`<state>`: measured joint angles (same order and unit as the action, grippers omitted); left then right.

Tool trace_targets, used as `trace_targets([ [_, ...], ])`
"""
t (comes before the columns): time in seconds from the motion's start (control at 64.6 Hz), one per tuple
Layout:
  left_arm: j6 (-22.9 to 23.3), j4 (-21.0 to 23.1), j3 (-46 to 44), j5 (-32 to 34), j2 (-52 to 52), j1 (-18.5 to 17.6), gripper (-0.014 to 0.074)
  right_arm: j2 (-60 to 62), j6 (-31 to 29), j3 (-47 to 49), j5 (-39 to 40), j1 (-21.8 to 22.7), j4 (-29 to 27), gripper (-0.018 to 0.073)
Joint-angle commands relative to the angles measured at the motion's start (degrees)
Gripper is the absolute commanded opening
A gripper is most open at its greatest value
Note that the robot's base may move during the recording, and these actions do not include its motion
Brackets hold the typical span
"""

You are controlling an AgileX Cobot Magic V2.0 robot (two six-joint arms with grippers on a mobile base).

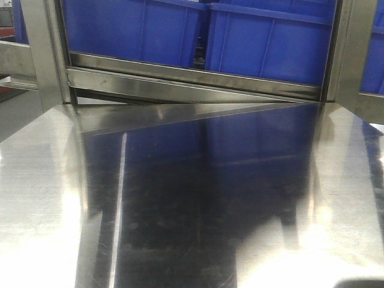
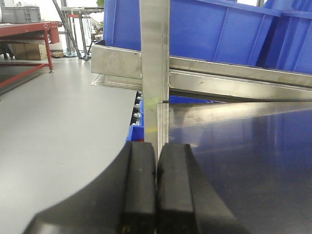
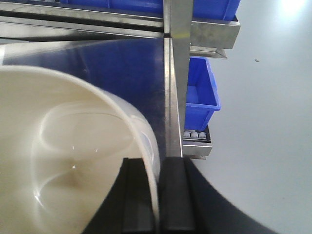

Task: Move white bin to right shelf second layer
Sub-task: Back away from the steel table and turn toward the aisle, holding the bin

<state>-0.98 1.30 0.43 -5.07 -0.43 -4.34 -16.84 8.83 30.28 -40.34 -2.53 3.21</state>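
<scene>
In the right wrist view the white bin fills the lower left, cream and glossy, its mouth facing the camera. My right gripper is shut on the bin's thin wall, one finger inside and one outside. It holds the bin over the right edge of the steel tabletop. A rack level with small white rollers shows lower down to the right, under a small blue crate. My left gripper is shut and empty at the tabletop's left edge. The bin and both grippers are out of the front view.
Large blue crates stand on the tilted steel shelf behind the mirror-like tabletop. Upright steel posts stand just ahead of each gripper. Grey floor lies to either side, with a red bench far left.
</scene>
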Motion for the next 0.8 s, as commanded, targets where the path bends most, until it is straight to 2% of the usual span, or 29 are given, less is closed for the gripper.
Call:
trace_targets([
  [0.0, 0.27, 0.36, 2.11, 4.52, -0.92, -0.23, 0.0085, -0.39, -0.23, 1.59, 5.62, 0.4, 0.11, 0.0048],
  [0.789, 0.27, 0.36, 2.11, 4.52, -0.92, -0.23, 0.0085, -0.39, -0.23, 1.59, 5.62, 0.4, 0.11, 0.0048],
])
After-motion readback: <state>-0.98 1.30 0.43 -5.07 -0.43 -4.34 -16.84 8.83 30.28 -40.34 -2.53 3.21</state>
